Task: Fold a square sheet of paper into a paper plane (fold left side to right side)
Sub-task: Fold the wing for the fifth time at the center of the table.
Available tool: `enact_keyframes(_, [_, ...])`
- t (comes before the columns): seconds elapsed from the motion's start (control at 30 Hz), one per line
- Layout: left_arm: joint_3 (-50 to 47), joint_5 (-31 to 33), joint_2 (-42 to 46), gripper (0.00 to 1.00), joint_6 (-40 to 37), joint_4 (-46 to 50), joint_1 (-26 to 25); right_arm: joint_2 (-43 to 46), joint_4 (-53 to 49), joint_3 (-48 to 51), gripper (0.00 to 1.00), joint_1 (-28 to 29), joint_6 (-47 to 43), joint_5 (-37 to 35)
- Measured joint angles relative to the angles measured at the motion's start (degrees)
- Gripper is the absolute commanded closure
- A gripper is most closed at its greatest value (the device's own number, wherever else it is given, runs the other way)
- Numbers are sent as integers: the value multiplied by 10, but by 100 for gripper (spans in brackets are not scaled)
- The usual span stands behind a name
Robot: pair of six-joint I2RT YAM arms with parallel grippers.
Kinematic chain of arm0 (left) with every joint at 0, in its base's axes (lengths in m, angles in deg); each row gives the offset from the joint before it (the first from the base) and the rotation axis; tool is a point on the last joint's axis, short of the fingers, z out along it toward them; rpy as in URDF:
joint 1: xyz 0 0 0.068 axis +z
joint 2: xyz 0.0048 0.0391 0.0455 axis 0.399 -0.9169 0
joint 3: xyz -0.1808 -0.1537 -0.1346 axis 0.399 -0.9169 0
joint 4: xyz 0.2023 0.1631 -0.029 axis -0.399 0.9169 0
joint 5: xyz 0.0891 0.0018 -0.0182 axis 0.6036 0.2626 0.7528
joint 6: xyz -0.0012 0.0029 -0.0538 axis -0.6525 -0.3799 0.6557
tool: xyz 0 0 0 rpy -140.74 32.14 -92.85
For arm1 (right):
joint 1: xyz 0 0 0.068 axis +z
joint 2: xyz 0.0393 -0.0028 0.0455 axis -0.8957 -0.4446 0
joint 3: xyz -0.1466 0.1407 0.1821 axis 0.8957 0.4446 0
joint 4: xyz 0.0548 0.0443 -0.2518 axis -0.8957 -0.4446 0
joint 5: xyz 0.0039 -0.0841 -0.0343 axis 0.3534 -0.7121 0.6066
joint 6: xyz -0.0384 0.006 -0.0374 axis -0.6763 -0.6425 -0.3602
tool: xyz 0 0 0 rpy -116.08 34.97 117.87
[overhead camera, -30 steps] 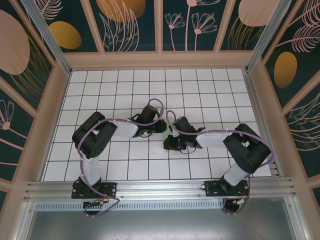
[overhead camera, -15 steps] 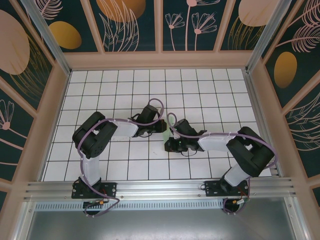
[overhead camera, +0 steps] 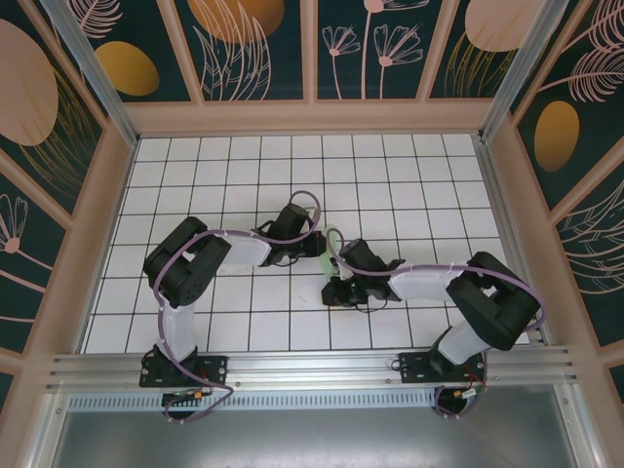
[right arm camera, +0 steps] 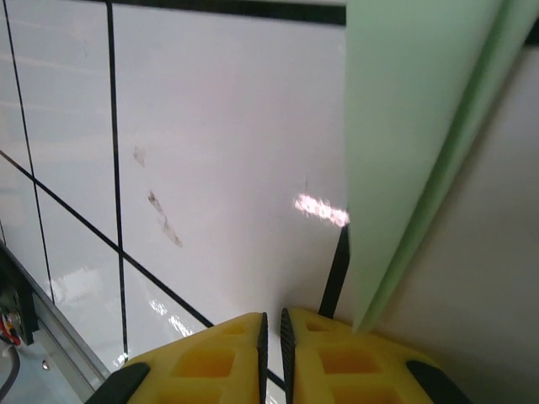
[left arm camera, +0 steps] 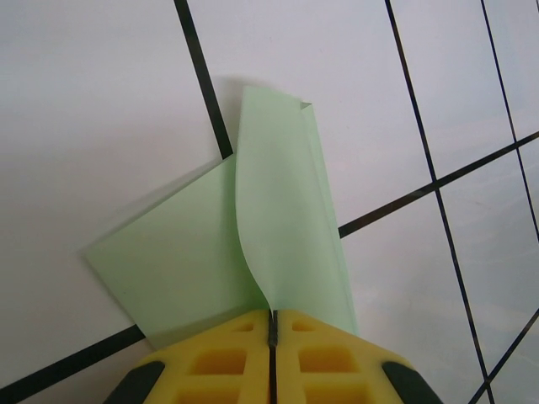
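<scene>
From my left wrist, my left fingers (left arm camera: 223,341) pinch a raised flap of the green paper (left arm camera: 282,210) lying mid-way across the desk (left arm camera: 101,126), largely hidden overhead, while my right fingers (right arm camera: 215,349) sit nearly closed, empty, beside it.

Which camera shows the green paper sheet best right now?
Left wrist: the green paper sheet lies partly folded on the tiles, one flap curling up into the shut left end effector. The right wrist view catches a cropped edge; the top view, a small sliver.

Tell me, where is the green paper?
The green paper lies mid-table in the top view, just right of the left gripper, which pinches its raised fold.
</scene>
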Motion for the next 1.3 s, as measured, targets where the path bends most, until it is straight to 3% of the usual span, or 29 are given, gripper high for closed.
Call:
enact_keyframes(0.13, [0, 0, 0, 90, 0, -2, 0, 33, -55, 1, 81, -23, -8, 28])
enact_keyframes(0.3, [0, 0, 0, 90, 1, -4, 0, 107, -65, -2, 82, -139, -24, 76])
enact_keyframes(0.43, [0, 0, 0, 90, 1, -4, 0, 80, -41, -19, 83, -189, -30, 110])
enact_keyframes(0.7, [0, 0, 0, 91, 2, -5, 0, -21, -2, -65, 84, -191, -30, 133])
enact_keyframes(1.3, [0, 0, -1, 91, 2, -8, 0, -91, 10, -71, 84, -163, -36, 104])
